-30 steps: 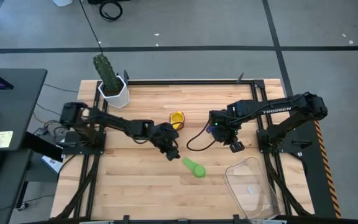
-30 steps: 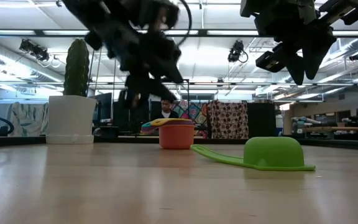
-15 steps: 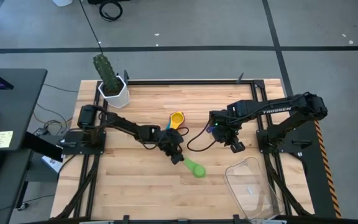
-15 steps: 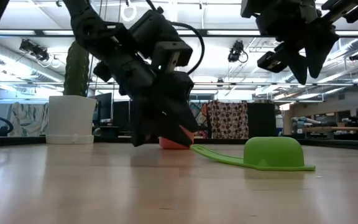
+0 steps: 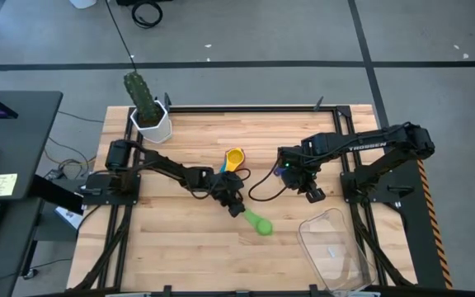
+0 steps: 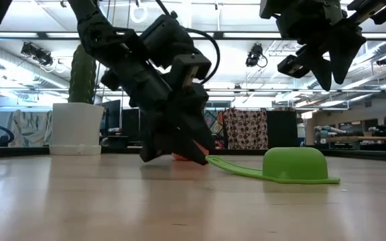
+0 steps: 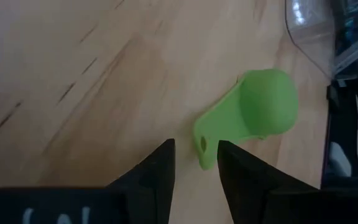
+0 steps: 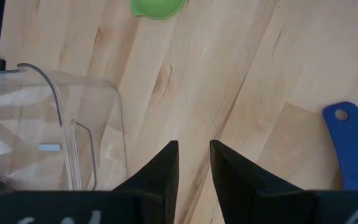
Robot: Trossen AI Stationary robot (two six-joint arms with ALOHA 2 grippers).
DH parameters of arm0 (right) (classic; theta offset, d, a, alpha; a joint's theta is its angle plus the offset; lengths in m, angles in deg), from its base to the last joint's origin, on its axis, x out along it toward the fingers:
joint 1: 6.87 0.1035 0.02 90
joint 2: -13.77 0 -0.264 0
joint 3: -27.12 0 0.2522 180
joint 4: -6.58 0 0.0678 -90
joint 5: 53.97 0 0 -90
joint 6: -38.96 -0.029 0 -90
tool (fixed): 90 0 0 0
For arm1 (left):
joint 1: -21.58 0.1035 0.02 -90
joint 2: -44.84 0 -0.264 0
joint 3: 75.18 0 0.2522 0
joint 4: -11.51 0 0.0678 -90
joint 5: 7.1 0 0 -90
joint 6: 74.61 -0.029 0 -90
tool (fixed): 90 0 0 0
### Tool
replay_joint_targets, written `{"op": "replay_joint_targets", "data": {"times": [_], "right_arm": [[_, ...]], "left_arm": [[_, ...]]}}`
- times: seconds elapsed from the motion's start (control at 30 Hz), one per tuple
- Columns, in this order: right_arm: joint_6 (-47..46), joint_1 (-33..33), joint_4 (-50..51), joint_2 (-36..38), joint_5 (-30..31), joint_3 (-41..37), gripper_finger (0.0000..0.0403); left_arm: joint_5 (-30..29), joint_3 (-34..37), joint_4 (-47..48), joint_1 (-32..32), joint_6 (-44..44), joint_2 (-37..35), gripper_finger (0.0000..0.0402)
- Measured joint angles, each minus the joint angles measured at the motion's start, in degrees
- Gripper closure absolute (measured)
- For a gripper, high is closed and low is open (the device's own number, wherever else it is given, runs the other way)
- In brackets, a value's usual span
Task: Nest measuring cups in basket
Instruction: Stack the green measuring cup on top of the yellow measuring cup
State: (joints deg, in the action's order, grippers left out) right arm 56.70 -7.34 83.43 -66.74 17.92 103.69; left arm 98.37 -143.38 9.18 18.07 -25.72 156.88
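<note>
The green measuring cup [image 5: 262, 224] lies mouth-down on the table, with its flat handle pointing at my left gripper [image 5: 237, 209]. That gripper is low over the table and open. In the left wrist view its two fingers stand on either side of the handle's free end [image 7: 205, 152]. The other cups sit nested in a stack [image 5: 233, 157] with yellow on top; in the low view my left gripper hides most of the stack. My right gripper [image 5: 312, 195] hangs open above the table, right of the stack. The clear basket [image 5: 332, 247] rests at the near right corner. My left gripper comes down slanting at the green cup's handle end [image 7: 205, 152], which lies between its open fingers, the fingers along the handle. I cannot tell whether a finger touches it. The cup rests on the table.
A white pot with a cactus [image 5: 151, 124] stands at the far left corner. A blue handle [image 8: 353, 143] shows near my right gripper in the right wrist view. Bare wood lies along the near left side [image 5: 171, 256] and between the green cup and the basket.
My left gripper has come down from well above the table to just over it. It has also moved toward the near right, up to the green cup's handle, which uncovers the stack in the high view. The green cup and my right arm have stayed put.
</note>
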Motion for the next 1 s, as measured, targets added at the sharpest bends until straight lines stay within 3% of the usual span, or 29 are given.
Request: {"op": "replay_joint_targets", "data": {"times": [0.27,1.0], "right_arm": [[0.00,-0.02,0.01,0.00,0.00,0.00,0.0312],[-0.17,-0.02,-0.20,0.00,2.16,0.00,0.0312]], "left_arm": [[1.91,-0.15,-5.12,-0.36,1.22,1.85,0.0276],[0.54,-0.04,-4.82,-1.17,-0.93,2.02,0.0276]]}}
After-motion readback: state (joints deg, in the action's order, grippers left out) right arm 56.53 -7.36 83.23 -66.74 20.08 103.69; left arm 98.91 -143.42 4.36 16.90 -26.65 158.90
